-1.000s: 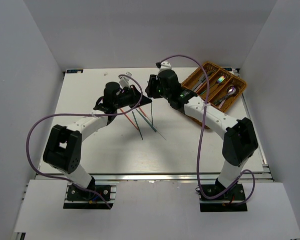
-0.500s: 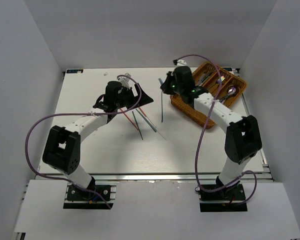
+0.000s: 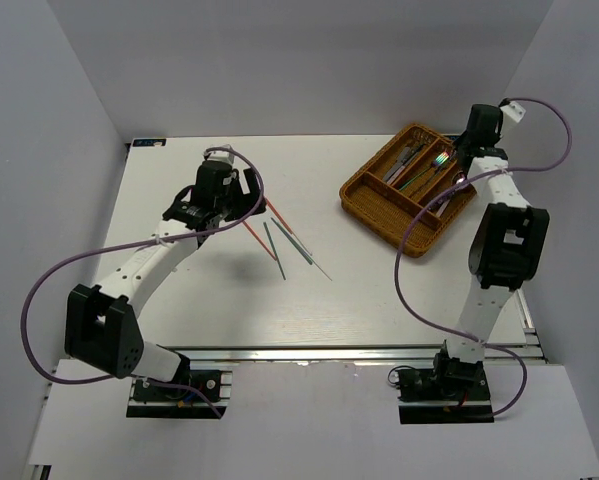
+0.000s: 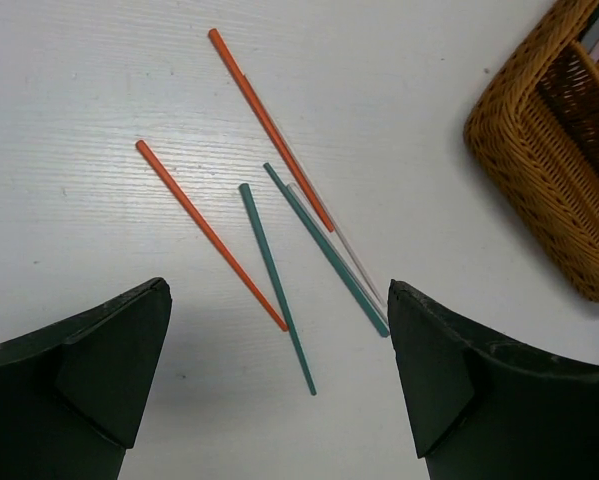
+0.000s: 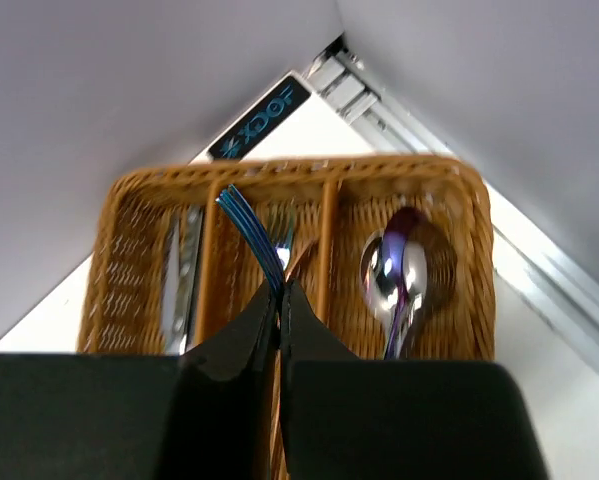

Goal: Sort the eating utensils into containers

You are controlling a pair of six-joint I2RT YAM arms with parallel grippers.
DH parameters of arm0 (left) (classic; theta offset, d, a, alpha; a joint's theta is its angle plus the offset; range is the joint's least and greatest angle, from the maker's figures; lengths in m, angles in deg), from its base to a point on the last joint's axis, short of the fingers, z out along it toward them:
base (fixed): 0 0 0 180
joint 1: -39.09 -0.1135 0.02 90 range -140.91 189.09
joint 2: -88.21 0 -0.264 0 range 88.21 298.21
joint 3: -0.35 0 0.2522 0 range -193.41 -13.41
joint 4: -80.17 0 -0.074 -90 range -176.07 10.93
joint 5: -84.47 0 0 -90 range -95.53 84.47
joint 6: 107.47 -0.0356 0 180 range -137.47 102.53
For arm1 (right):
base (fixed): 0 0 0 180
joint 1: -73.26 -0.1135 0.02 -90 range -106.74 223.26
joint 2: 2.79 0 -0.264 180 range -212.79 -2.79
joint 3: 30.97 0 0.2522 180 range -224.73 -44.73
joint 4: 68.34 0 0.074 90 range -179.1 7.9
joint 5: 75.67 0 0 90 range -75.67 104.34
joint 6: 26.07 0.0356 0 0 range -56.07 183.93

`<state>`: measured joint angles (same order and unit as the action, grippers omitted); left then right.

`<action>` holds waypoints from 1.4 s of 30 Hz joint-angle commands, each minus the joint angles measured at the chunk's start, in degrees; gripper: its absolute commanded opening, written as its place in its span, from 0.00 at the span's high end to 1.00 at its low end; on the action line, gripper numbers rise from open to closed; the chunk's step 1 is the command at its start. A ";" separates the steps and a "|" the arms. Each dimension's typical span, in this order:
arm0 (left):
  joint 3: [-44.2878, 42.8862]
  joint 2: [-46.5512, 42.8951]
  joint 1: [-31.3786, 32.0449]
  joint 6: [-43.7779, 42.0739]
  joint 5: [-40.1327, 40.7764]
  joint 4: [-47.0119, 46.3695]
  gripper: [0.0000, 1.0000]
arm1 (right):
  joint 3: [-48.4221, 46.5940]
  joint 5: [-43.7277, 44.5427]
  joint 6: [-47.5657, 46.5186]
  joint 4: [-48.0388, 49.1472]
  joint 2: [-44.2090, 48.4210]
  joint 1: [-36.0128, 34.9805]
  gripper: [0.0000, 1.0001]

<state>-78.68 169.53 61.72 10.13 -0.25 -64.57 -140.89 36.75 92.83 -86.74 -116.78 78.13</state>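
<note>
The right gripper (image 5: 279, 292), clamped on the blue fork (image 5: 247, 225) above the wicker tray (image 5: 379, 163), should lower it parallel to a compartment before letting go; the left gripper (image 4: 277, 300) hangs open over the loose chopsticks (image 4: 275, 262).

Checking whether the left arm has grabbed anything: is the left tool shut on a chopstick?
No, the left tool is open, and the red chopsticks and green chopsticks lie loose on the table below it.
</note>
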 commanded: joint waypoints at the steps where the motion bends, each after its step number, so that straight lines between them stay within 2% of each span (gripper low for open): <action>1: 0.32 -0.11 0.04 -2.11 1.93 0.92 0.02 | -7.10 0.70 -1.74 3.15 -6.30 -0.65 1.00; 5: 0.15 0.59 0.04 -2.28 2.63 1.79 0.02 | -17.80 1.14 -2.98 -0.35 -13.00 -0.03 1.00; 12: -0.55 1.83 0.04 -2.63 3.51 2.85 0.02 | -20.03 -0.62 -1.48 -0.80 -17.57 0.06 1.00; 13: -0.55 1.91 0.04 -2.63 3.60 2.85 0.02 | -19.94 -0.70 -1.31 -0.80 -17.84 0.06 0.93; 14: -0.64 1.91 0.04 -2.63 3.60 3.02 0.02 | -19.94 -1.14 -1.31 -1.07 -17.84 0.06 0.68; 17: -0.82 1.56 0.04 -2.63 4.30 3.20 0.02 | -20.12 -2.55 -0.52 -2.64 -16.88 0.06 0.48; 18: -0.82 1.39 0.04 -2.63 4.91 3.20 0.02 | -19.95 -2.55 -0.43 -2.91 -16.35 -0.03 0.44; 20: -0.99 1.30 0.04 -2.28 5.79 3.64 0.02 | -18.81 -2.81 -0.43 -2.83 -13.81 0.06 0.28; 21: -1.17 1.21 0.04 -2.19 6.23 3.81 0.02 | -18.54 -3.25 -0.78 -2.65 -12.32 0.06 0.26; 22: -1.34 1.21 0.04 -2.11 7.19 4.08 0.02 | -19.23 -3.43 -1.22 -3.00 -11.78 -0.03 0.13; 23: -1.69 1.12 0.04 -1.85 7.72 4.69 0.02 | -19.85 -4.04 -1.74 -4.39 -11.43 -0.03 0.11; 26: -3.36 0.95 0.04 -0.71 11.58 7.49 0.02 | -22.66 -4.92 -4.46 -8.08 -10.11 -0.82 0.11; 30: -6.18 0.77 0.04 1.58 21.33 13.39 0.02 | -19.78 -6.33 -10.87 -9.85 -3.80 -4.77 0.11; 32: -6.01 -0.28 0.04 2.28 26.85 16.20 0.02 | -17.67 -7.90 -14.92 -10.91 -1.07 -10.65 0.11; 35: -1.80 -3.60 0.04 2.81 32.93 15.95 0.02 | -11.44 -9.06 -19.49 -12.76 4.91 -18.90 0.11; 38: 6.20 -6.86 -0.04 2.73 38.03 11.48 0.02 | -3.53 -5.90 -24.15 -11.10 10.71 -27.87 0.11; 39: 6.13 -6.35 -0.04 2.73 38.66 11.64 0.02 | 1.71 -6.07 -24.16 -9.87 13.86 -29.46 0.11; 40: 5.08 -5.56 -0.04 3.16 40.15 14.25 0.02 | 4.72 -7.63 -23.81 -6.46 15.63 -31.56 0.11; 42: 2.53 -3.71 -1.62 5.53 43.57 15.76 0.02 | 11.39 -17.71 -21.79 -3.89 19.23 -32.81 0.11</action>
<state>-73.87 165.39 61.35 13.16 35.00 -49.97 -136.74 26.28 72.70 -93.78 -101.37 44.27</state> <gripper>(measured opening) 0.982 0.894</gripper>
